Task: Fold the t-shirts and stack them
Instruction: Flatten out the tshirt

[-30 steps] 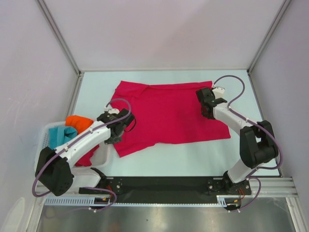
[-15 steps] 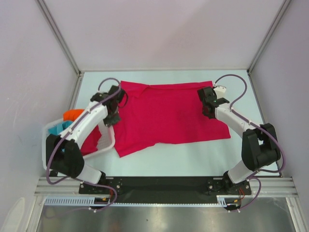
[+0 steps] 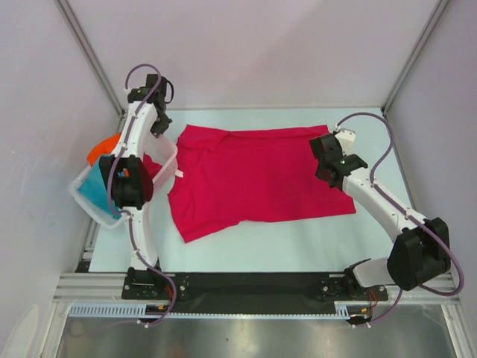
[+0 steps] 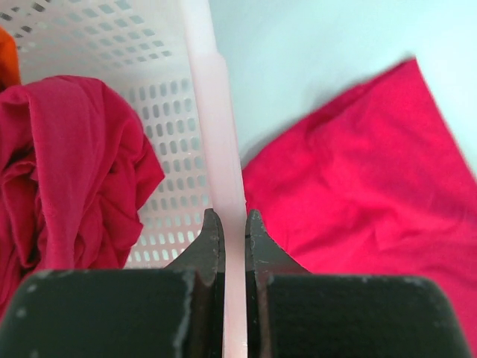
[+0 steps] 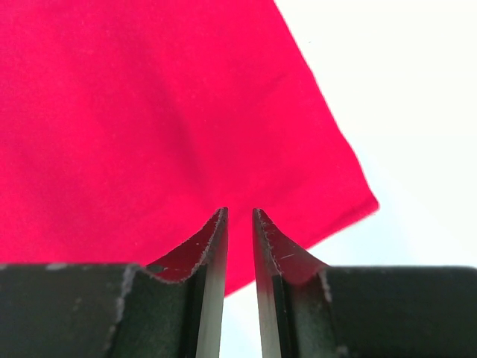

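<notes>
A crimson t-shirt (image 3: 261, 179) is spread flat across the middle of the worktop (image 3: 261, 242), its collar end toward the left edge. A white slotted basket (image 4: 216, 134) is found at the left edge, tilted, with its right wall just beside the shirt's left side. Inside it a second crimson t-shirt (image 4: 67, 171) is bunched, with an orange t-shirt (image 3: 104, 145) and a teal t-shirt (image 3: 95, 190) beside it. These are partly hidden in the top view by the left arm, which crosses over the basket. The basket's rim is clamped between the nearly closed jaws of the left gripper (image 4: 232, 216). The right gripper (image 5: 238, 212) is held over the spread shirt near its right edge. Its jaws are parted by a narrow gap, and no cloth is seen between them.
</notes>
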Robot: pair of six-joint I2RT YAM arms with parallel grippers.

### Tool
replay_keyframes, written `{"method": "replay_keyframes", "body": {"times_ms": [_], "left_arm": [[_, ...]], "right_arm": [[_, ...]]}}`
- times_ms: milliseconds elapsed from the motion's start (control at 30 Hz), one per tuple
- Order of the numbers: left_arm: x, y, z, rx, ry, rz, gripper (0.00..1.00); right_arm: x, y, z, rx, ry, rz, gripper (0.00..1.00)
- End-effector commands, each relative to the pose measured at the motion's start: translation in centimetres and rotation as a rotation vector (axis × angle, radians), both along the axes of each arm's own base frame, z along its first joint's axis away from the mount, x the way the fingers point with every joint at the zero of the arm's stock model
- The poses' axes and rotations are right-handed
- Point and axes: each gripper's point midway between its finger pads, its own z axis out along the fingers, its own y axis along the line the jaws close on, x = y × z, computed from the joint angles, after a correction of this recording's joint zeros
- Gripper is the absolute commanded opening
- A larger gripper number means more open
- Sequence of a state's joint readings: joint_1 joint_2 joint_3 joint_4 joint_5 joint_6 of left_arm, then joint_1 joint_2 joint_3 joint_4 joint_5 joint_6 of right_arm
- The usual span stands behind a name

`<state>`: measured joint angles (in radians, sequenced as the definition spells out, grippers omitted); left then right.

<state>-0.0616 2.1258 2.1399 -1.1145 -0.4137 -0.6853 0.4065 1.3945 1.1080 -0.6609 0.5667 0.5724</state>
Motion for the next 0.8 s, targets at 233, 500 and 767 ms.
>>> {"method": "replay_keyframes", "body": {"times_ms": [233,500,767], "left_arm": [[3.9,11.9,-1.6,0.010,-0.052,0.215,0.00],[2.4,17.0,-1.2,0.121,-0.056,0.348,0.00],[-1.0,21.8,0.7,0.192,-0.083,0.523,0.00]], "right_arm": [[-1.8,-0.8,5.8,-0.026,-0.053,0.039,0.25],[-1.4,1.2,5.0,-0.038,-0.020,0.082,0.25],[-0.6,3.6,5.0,-0.039,-0.016,0.124,0.25]]}}
